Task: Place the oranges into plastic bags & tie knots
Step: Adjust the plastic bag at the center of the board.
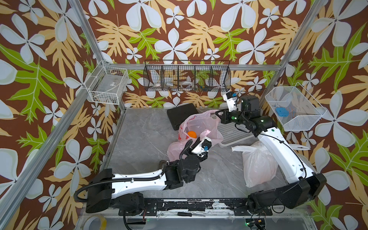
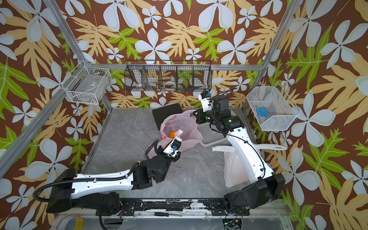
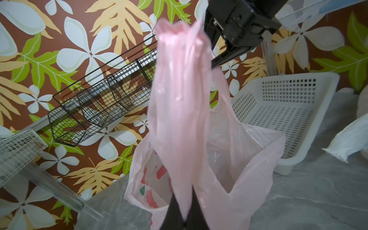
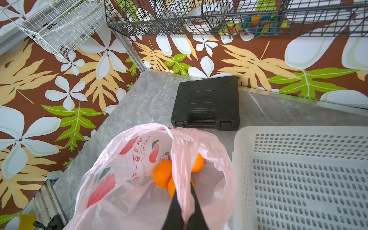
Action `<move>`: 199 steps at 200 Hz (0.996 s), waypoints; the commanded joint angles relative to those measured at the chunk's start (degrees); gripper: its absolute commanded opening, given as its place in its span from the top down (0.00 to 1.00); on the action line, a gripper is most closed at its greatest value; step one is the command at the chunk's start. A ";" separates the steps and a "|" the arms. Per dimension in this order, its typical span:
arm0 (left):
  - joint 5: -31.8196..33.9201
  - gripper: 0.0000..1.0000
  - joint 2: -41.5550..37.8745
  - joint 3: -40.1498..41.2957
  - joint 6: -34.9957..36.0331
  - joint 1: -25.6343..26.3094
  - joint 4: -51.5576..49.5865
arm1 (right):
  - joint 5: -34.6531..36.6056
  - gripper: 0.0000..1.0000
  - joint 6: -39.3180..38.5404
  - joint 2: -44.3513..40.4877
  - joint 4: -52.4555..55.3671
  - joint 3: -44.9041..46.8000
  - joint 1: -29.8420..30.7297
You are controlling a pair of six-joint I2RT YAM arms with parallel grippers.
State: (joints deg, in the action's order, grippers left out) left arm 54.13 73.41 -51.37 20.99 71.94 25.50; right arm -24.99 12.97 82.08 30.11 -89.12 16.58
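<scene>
Left gripper pinches pink bag handle.

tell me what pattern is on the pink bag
The pink bag has red fruit prints with green leaves; right wrist view shows it best.

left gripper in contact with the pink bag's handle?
Touching. The left wrist view shows the left gripper shut on the pink bag's handle strip, with the plastic pinched between its fingers.
</scene>
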 commanded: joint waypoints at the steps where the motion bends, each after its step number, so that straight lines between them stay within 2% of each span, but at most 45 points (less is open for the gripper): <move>1: -16.36 1.00 -5.74 -2.12 -12.31 -3.14 -12.29 | 1.51 1.00 -0.70 -1.61 3.83 -2.28 0.18; 16: -29.20 1.00 -10.47 -2.48 -17.66 -8.05 -15.76 | 2.29 1.00 -0.56 -2.95 7.31 -3.93 0.28; 36: -47.33 1.00 -14.94 -2.39 -23.18 -17.19 -17.23 | 4.10 1.00 0.09 -5.06 11.96 -6.27 1.88; 57: -60.25 1.00 -17.05 -2.34 -24.58 -23.75 -16.47 | 5.13 1.00 1.33 -6.29 17.32 -10.43 4.45; 69: -64.67 1.00 -17.50 -2.66 -24.68 -26.59 -15.67 | 5.10 1.00 3.04 -6.58 20.65 -13.13 5.57; 78: -72.04 1.00 -17.08 -3.13 -23.80 -29.31 -15.30 | 5.13 0.99 5.20 -6.65 23.20 -14.96 5.96; 85: -74.30 1.00 -16.70 -3.72 -24.21 -31.16 -15.29 | 4.57 0.99 6.20 -6.99 24.28 -15.44 6.24; 108: -87.05 1.00 -14.86 -4.21 -24.56 -38.98 -13.41 | 4.16 0.99 8.35 -9.01 22.90 -12.18 8.33; 127: -100.16 1.00 -12.14 -3.73 -24.42 -45.47 -10.70 | -0.21 0.95 7.95 -10.18 16.50 -5.39 9.04; 139: -105.16 1.00 -10.21 -3.56 -22.65 -47.70 -11.00 | -2.29 0.88 6.47 -10.16 12.16 -1.42 9.08; 150: -106.14 1.00 -8.99 -3.63 -20.88 -49.30 -12.18 | -3.40 0.77 4.00 -9.57 9.30 0.80 9.04; 158: -107.68 1.00 -8.15 -4.10 -19.26 -50.41 -13.71 | -3.40 0.67 1.26 -9.58 6.94 1.96 9.08; 175: -109.43 1.00 -6.81 -5.92 -15.44 -52.42 -17.58 | -0.85 0.38 -4.59 -11.65 -0.11 4.58 9.02; 188: -109.79 1.00 -6.11 -7.25 -12.79 -53.60 -20.02 | 1.32 0.34 -9.17 -14.16 -4.69 5.88 9.01; 199: -110.05 1.00 -5.62 -8.13 -11.04 -54.60 -21.09 | 1.90 0.23 -14.34 -15.66 -4.27 4.94 9.08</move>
State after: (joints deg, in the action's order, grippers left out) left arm -51.07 67.05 -57.76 3.86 18.94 7.57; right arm -25.12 10.61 69.21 35.48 -83.72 25.52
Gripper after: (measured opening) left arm 0.065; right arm 0.687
